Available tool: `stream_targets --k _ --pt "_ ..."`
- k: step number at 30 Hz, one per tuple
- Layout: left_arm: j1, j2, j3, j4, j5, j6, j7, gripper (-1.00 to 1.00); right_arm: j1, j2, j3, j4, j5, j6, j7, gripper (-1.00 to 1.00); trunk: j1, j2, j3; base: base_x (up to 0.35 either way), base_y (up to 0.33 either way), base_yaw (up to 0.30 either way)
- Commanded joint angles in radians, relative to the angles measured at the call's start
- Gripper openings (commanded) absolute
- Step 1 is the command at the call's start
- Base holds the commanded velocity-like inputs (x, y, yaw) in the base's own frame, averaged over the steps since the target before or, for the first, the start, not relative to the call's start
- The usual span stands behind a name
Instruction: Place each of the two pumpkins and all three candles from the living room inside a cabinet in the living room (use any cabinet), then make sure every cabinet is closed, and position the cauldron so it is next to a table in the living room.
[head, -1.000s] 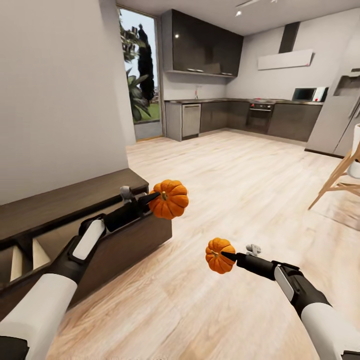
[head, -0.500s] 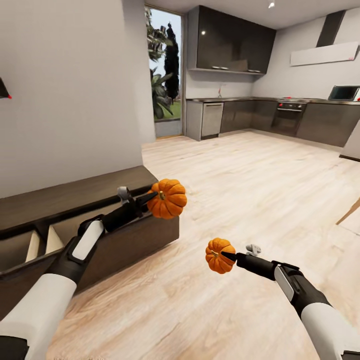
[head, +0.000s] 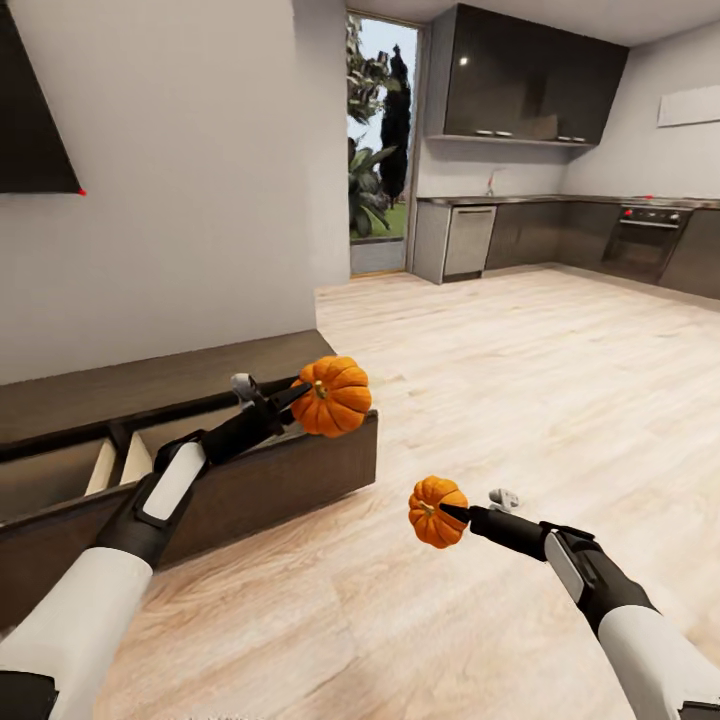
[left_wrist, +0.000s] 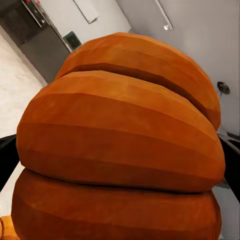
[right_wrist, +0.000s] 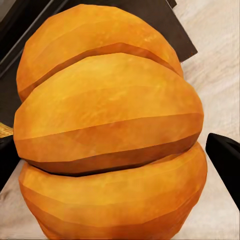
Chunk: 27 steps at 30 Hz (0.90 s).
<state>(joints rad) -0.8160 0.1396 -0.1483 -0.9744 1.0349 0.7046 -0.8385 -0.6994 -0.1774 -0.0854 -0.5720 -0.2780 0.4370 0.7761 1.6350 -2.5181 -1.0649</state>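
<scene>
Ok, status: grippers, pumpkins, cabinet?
Left gripper shut on larger pumpkin, at open cabinet. Right gripper shut on smaller pumpkin, over floor. Nothing blocking.

Smaller pumpkin right of cabinet (head: 200, 480)

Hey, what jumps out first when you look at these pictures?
Two bright orange pumpkins, one gripped in each end effector: the left pumpkin held over the open cabinet drawer, the right pumpkin held above the pale wood floor. Behind, a dark kitchen.
</scene>
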Motion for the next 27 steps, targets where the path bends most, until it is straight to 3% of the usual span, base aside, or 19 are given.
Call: stream_targets --k 1,7,14,27 --pt "0.000 -0.001 0.001 0.008 0.002 0.001 0.000 -1.00 0.000 0.002 0.000 0.000 0.000 0.000 -0.001 -1.00 0.000 0.000 0.000 0.008 -0.021 0.290" --pt "0.000 -0.002 0.002 0.024 0.002 0.001 -0.002 -1.00 0.000 0.010 0.001 0.000 0.002 0.000 -0.004 -1.00 0.000 0.000 0.000 0.002 -0.004 0.290" --pt "0.000 -0.002 0.003 0.023 0.003 0.001 -0.002 -1.00 0.000 0.021 0.001 0.000 0.002 -0.001 -0.051 -1.00 0.000 0.000 0.000 0.000 0.000 0.290" --pt "0.000 -0.002 0.003 0.023 0.003 0.000 -0.002 -1.00 0.000 0.024 0.002 -0.002 0.000 -0.001 -0.048 -1.00 0.000 0.000 0.000 0.022 0.000 0.290"
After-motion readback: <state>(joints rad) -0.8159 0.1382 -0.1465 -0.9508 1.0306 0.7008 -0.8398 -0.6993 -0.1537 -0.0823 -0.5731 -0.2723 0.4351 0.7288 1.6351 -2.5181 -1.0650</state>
